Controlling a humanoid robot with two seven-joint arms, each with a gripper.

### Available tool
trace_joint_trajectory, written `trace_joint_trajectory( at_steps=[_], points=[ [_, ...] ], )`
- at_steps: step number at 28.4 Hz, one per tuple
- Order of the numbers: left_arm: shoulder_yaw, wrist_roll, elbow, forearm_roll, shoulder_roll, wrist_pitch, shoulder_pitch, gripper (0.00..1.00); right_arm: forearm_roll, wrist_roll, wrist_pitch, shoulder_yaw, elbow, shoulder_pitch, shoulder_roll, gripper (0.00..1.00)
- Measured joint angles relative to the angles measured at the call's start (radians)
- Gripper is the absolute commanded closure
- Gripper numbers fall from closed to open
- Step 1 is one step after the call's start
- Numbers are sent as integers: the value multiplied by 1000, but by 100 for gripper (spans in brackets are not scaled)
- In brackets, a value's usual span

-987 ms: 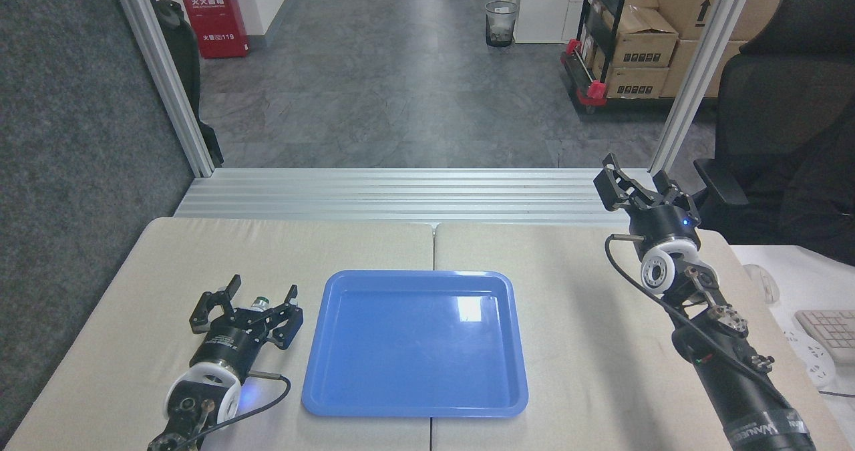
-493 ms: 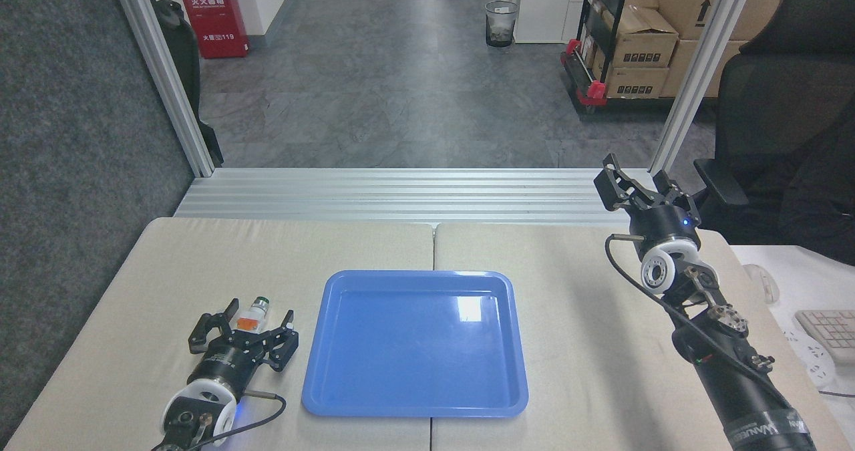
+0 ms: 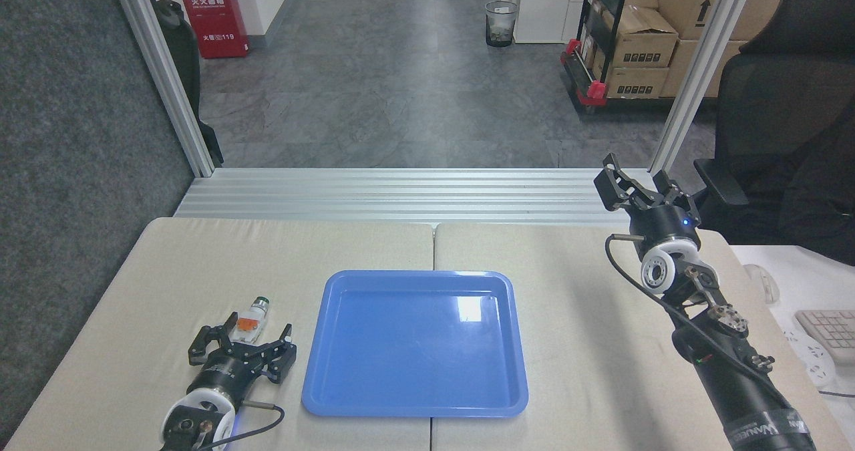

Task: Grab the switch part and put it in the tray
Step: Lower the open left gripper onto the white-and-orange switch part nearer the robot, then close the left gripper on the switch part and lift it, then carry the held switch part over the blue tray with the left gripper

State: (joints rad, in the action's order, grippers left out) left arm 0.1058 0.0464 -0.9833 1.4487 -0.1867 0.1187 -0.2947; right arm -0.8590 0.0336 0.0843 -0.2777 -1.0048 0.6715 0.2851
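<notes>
Our left gripper [image 3: 250,334] sits low near the front left corner of the bench [image 3: 601,317], its two black fingers [image 3: 204,341] spread apart and holding nothing. The switch part [image 3: 251,317] lies on the bench surface just beyond the gripper, on the side away from us; its white near end reaches into the gap between the fingertips, while the orange middle, silver collar and dark green tip point away toward the far edge of the bench, tilted slightly to the right. We cannot tell whether either finger touches the part. The part rests outside the tray [image 3: 414,407], just beside its left rim and toward that rim's far half.

The tray is blue and shallow, lying near the front edge of the bench across the seam between the two beige bench pads. Its floor is bare and glossy.

Our right gripper [image 3: 638,184] is raised above the far right corner of the bench, well apart from both the tray and the part, with its fingers spread and nothing between them. A black cable [image 3: 634,284] loops along that arm's wrist.
</notes>
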Motion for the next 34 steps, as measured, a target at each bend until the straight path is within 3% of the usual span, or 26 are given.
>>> trace_joint_trajectory(
  at_steps=[3,8,9,11,21,34],
  points=[
    [4,0,10,0,-2,-1,-1,53,0,0,0,0,0,0,0,1],
    [9,-6,20,3,-5,-2,-3,77,0,0,0,0,0,0,0,1],
    [10,-7,22,8,-6,-1,-3,89,0,0,0,0,0,0,0,1],
    [12,-7,26,19,-7,0,-4,99,0,0,0,0,0,0,0,1],
    [6,-19,4,35,-36,40,-4,100,0,0,0,0,0,0,0,1],
    [-55,-221,-294,-119,-87,352,-15,100,0,0,0,0,0,0,1,1]
  ],
)
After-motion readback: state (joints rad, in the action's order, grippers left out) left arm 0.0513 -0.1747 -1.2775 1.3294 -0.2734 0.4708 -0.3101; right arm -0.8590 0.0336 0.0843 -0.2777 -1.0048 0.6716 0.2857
